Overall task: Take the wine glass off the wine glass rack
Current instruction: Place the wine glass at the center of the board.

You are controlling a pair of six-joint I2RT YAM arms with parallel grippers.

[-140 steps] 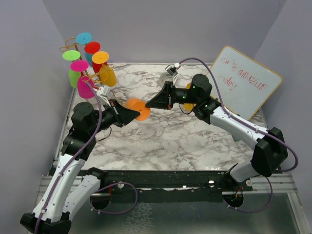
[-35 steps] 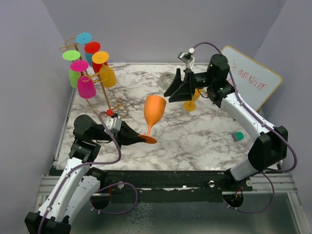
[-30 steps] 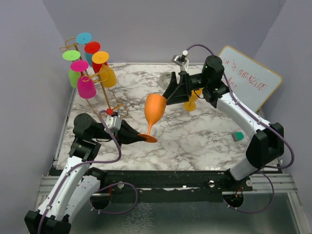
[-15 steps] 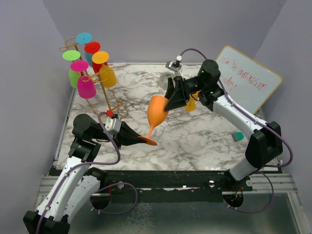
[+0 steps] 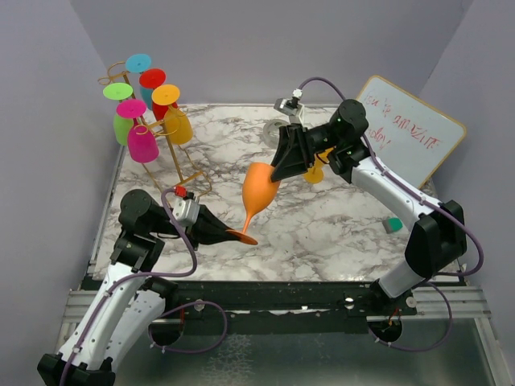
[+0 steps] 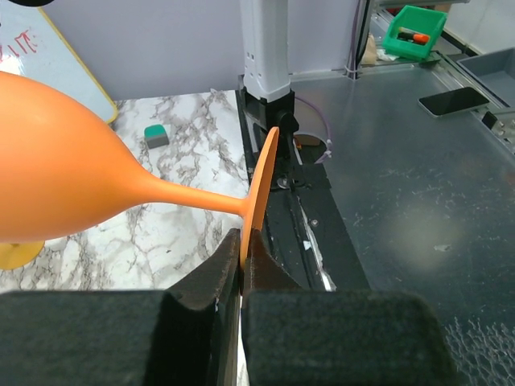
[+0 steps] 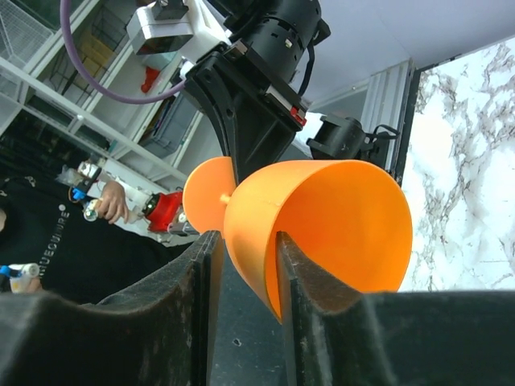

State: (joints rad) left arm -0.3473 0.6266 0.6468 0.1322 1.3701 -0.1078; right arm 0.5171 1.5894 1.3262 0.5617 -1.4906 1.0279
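Observation:
The orange wine glass (image 5: pixel 259 186) hangs tilted over the middle of the table, away from the wine glass rack (image 5: pixel 179 165), a gold wire stand at the far left. My left gripper (image 5: pixel 233 233) is shut on the edge of its round foot (image 6: pixel 259 193). My right gripper (image 5: pixel 278 170) sits on the bowl's rim (image 7: pixel 338 225). One finger (image 7: pixel 322 314) is inside the bowl, the other (image 7: pixel 161 297) against its outer wall. Both arms hold the same glass.
Several coloured glasses (image 5: pixel 143 143) hang upside down on the rack. A yellow-orange glass (image 5: pixel 315 173) stands behind the right gripper. A whiteboard (image 5: pixel 406 133) leans at the far right, with a small green eraser (image 5: pixel 392 224) in front of it.
My right gripper has moved onto the bowl, and its jaws are open around the rim. The glass has tipped a lot. The left grip on the foot is unchanged.

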